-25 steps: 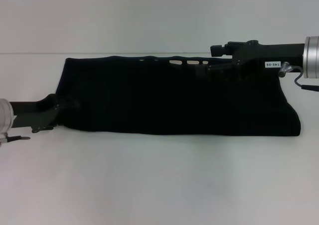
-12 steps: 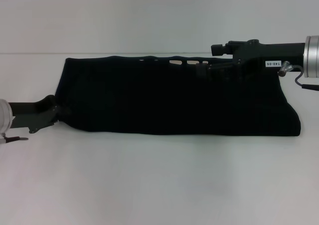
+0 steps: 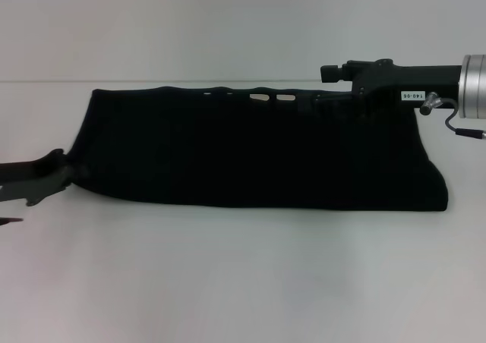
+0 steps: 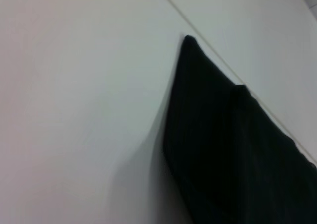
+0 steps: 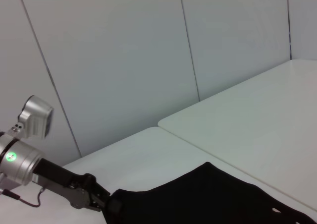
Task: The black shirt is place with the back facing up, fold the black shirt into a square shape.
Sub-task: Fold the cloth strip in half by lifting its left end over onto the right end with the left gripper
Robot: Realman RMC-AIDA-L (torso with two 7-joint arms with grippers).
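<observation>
The black shirt (image 3: 258, 149) lies as a long folded band across the white table (image 3: 243, 275), with small white print marks along its far edge. My left gripper (image 3: 67, 174) is shut on the shirt's left end, low at the table's left side. It also shows in the right wrist view (image 5: 106, 206), pinching the cloth's corner (image 5: 213, 199). My right gripper (image 3: 328, 99) is at the shirt's far edge toward the right, open above the cloth, its fingertips dark against it. The left wrist view shows only a pointed shirt corner (image 4: 233, 149).
The table's far edge (image 3: 152, 83) runs just behind the shirt, with another white table top (image 5: 124, 60) beyond. Bare table surface lies in front of the shirt.
My left gripper has moved left and pulled the shirt's left end out with it. The shirt's right end has slid a little left. The right arm has hardly moved.
</observation>
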